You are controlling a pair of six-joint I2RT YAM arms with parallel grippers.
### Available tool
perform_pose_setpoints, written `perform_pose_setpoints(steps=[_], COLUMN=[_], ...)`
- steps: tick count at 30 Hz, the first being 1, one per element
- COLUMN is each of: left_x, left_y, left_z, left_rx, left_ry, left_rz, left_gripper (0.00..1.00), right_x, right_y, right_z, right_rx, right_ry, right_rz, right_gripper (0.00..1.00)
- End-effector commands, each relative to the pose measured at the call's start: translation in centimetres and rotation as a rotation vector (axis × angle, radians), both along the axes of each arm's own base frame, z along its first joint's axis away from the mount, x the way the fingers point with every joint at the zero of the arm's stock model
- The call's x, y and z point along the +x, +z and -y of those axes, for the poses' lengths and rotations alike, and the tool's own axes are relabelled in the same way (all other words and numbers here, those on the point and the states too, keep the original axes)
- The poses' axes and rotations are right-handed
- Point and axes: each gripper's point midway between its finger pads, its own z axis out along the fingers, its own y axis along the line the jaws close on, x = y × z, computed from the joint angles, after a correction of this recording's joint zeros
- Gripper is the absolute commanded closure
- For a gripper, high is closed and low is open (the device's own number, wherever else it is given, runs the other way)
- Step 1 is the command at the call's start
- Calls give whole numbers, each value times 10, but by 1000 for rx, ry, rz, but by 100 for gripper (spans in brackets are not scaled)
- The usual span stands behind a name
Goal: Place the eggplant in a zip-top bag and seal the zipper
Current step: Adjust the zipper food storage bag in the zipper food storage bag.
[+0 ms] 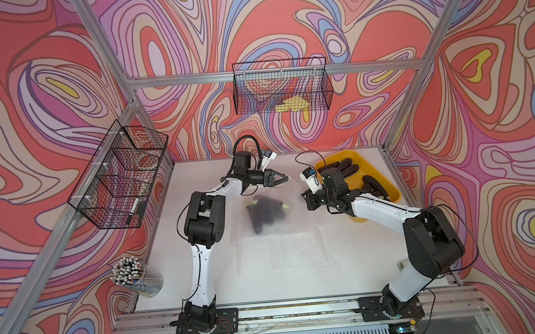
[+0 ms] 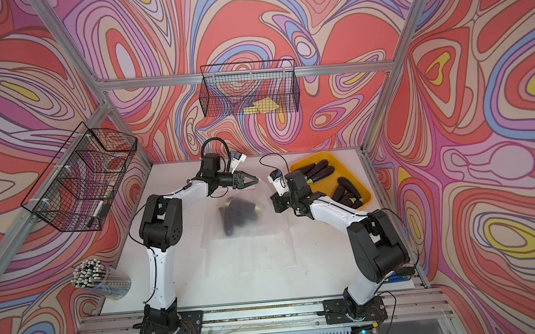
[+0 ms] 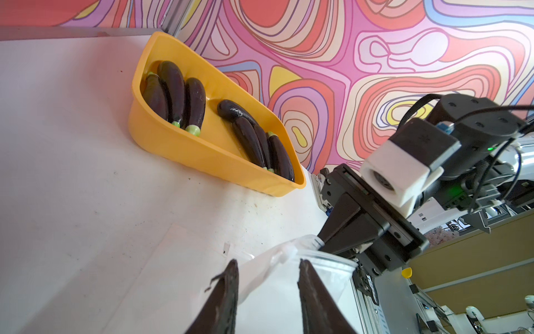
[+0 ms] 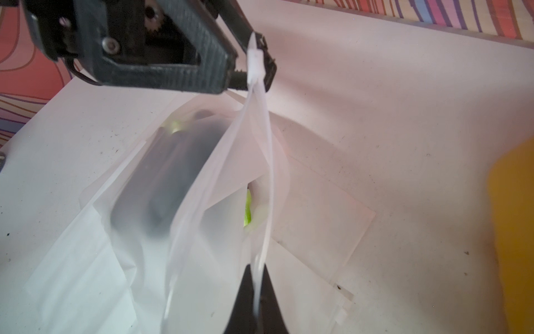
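Eggplants (image 1: 261, 211) lie in a heap inside the bag (image 1: 294, 201). They look dark and blurry through its cloudy sides. The bag sits in the middle of the worktop (image 1: 363, 264), a bit closer to the back edge than to the front edge. Its top is held up off the worktop and stretched in a line between the two claws.

The right claw (image 1: 305, 194) is pinched tight on one end of the bag's top. In the right wrist view the thin edge runs straight into its closed fingers (image 4: 242, 295).

The left claw (image 1: 283, 177) is at the other end, the one nearer the back edge. Its fingers (image 3: 228, 289) stand a little apart with the bag's top between them. The white slider (image 4: 255, 62) sits right between the tips. I cannot tell if the fingers press on it or only sit beside it.

Part of the bag's top gapes, and a green stem end shows through the gap.

Flat clear sheets (image 1: 282, 253) lie under the bag, toward the front edge.

The yellow tray (image 1: 375, 166) sits in the back right corner of the worktop. Other eggplants (image 3: 173, 92) lie in it in two bunches, three in one and four in the other. The right arm (image 1: 385, 211) hides part of the tray in both top views.
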Motion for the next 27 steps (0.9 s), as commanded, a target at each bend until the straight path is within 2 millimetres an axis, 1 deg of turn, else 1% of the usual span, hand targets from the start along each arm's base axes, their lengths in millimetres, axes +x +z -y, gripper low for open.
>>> perform_pose_setpoints(steps=[1,9,15,20,22,27], left_x=[-4,-1,1,1,3,9], left_y=[11,15,15,18,20,25], left_z=[1,2,-1,-1,-2,-7], left_rx=[2,-14,-12,-26,-43,-97], left_ry=[-14,-9,5,3,9,17], left_rz=[46,49,48,55,52,40], left_gripper=[63,69,67,67,70,75], right_x=[7,5,4,6,5,4], right_y=[13,9,7,8,5,5], right_z=[-4,-2,-1,-2,-2,0], right_rx=[12,3,-4,3,-2,-6], right_ry=[1,-2,-3,-1,0,-4], right_rz=[45,36,36,38,34,36], right_gripper=[98,99,99,99,99,99])
